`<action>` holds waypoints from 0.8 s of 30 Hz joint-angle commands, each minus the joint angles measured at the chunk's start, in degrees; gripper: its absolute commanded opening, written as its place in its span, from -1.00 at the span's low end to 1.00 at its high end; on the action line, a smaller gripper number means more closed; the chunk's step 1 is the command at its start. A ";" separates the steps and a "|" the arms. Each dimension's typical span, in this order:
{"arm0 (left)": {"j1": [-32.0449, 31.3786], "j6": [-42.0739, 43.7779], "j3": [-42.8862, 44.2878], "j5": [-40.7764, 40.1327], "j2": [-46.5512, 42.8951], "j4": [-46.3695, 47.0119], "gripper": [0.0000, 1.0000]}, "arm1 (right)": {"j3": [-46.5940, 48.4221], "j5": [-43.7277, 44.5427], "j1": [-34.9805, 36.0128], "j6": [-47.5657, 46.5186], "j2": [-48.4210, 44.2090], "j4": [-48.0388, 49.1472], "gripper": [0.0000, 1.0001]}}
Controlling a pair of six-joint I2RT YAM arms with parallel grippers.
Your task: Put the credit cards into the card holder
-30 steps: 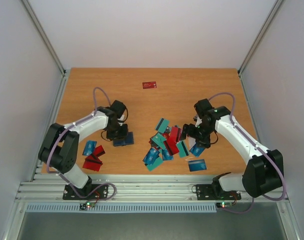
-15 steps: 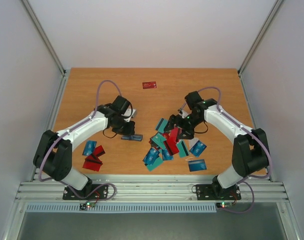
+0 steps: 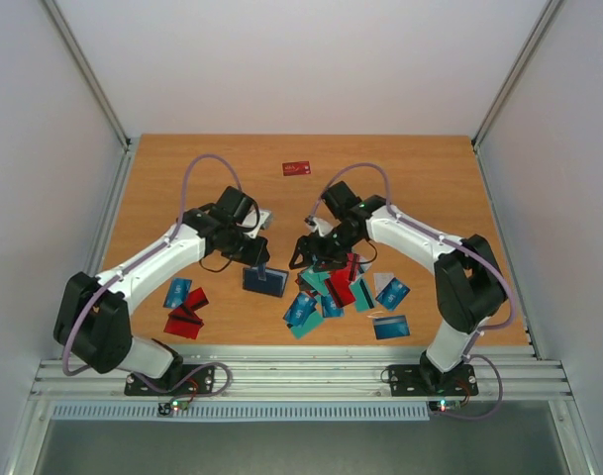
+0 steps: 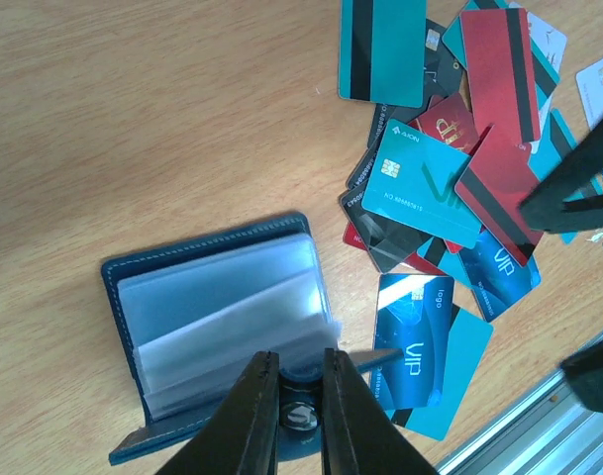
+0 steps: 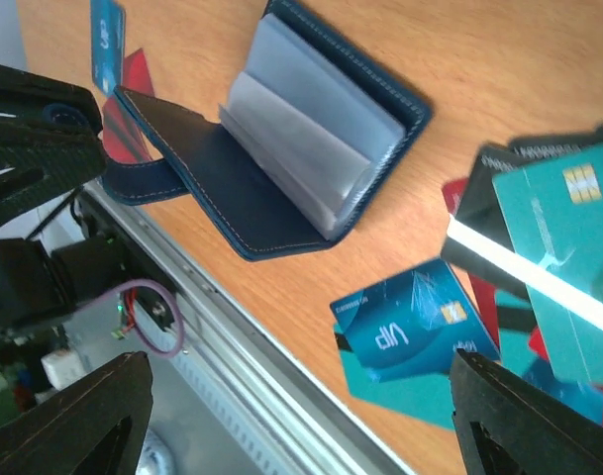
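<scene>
Pinching the clasp tab (image 4: 299,418) of the open card holder (image 4: 217,307) on the counter (image 4: 133,119) with the left end effector (image 4: 299,361). Hovering with the right end effector (image 3: 314,252) spread wide, empty, over the edge of the credit cards (image 4: 430,188) heaped just beside the holder.

Moved: left end effector (image 3: 254,260), rightward toward the middle of the surface (image 3: 182,178), reaching further out. The holder (image 3: 264,282) shifted right with it, nearer the cards (image 3: 331,287). It was flat and dark earlier; now it is open with clear sleeves showing. Also moved: right end effector (image 3: 311,252), swung left from the cards' right edge across them, now just beside the holder.
</scene>
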 commanded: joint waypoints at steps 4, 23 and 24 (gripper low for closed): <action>-0.24 2.82 -1.68 2.29 -4.41 2.03 -0.85 | 1.98 -1.13 0.95 -4.58 5.42 8.73 0.57; -0.15 15.63 -3.93 15.75 -23.23 19.10 -0.88 | 6.78 -16.05 -2.64 -0.60 7.14 1.10 0.79; -0.15 16.66 -4.64 16.45 -24.65 20.64 -0.90 | 5.82 -17.11 -3.22 -0.22 6.23 1.16 0.93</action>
